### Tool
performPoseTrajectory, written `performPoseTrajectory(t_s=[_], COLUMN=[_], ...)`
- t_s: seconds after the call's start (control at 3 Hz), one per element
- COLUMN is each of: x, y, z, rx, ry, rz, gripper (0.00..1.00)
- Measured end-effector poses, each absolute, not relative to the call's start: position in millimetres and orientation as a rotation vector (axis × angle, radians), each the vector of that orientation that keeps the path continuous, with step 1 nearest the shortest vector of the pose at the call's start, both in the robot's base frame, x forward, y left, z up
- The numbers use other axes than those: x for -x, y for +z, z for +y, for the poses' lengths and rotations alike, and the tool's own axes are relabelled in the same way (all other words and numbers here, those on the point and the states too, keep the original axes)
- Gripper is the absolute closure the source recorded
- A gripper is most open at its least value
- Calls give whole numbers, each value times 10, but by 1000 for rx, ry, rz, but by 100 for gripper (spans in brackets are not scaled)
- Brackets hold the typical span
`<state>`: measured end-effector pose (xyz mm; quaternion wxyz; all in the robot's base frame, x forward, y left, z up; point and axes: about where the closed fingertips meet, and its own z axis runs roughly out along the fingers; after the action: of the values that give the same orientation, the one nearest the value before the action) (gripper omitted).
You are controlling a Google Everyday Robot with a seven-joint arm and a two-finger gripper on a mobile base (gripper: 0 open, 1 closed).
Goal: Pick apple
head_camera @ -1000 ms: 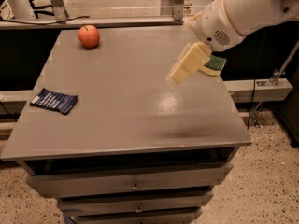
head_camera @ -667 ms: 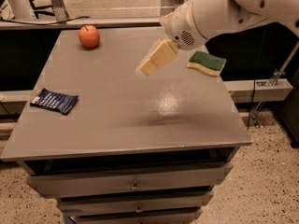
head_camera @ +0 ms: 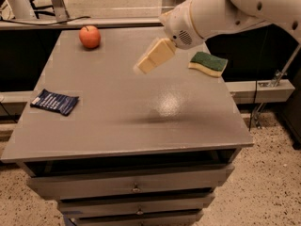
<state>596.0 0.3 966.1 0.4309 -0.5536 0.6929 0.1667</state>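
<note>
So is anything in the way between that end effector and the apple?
Nothing visible. The end effector hovers over the tabletop, right of the apple; the sponge and blue packet lie off that line.

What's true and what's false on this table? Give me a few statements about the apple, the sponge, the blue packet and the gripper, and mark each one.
1. The apple sits near the far left corner of the table. True.
2. The gripper is holding the apple. False: it hovers above the far middle of the table, to the right of the apple and apart from it.
3. The sponge lies on the right side of the table, green side up. True.
4. The blue packet lies right beside the sponge. False: it lies near the left edge, across the table from the sponge.
</note>
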Motion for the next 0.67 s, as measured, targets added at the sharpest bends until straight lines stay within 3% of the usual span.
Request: performPoseTrajectory(t_s=[0.67], x=[-6835], y=[9510], z=[538], rx=[1281], ry=[457], rz=[1597], gripper=[0])
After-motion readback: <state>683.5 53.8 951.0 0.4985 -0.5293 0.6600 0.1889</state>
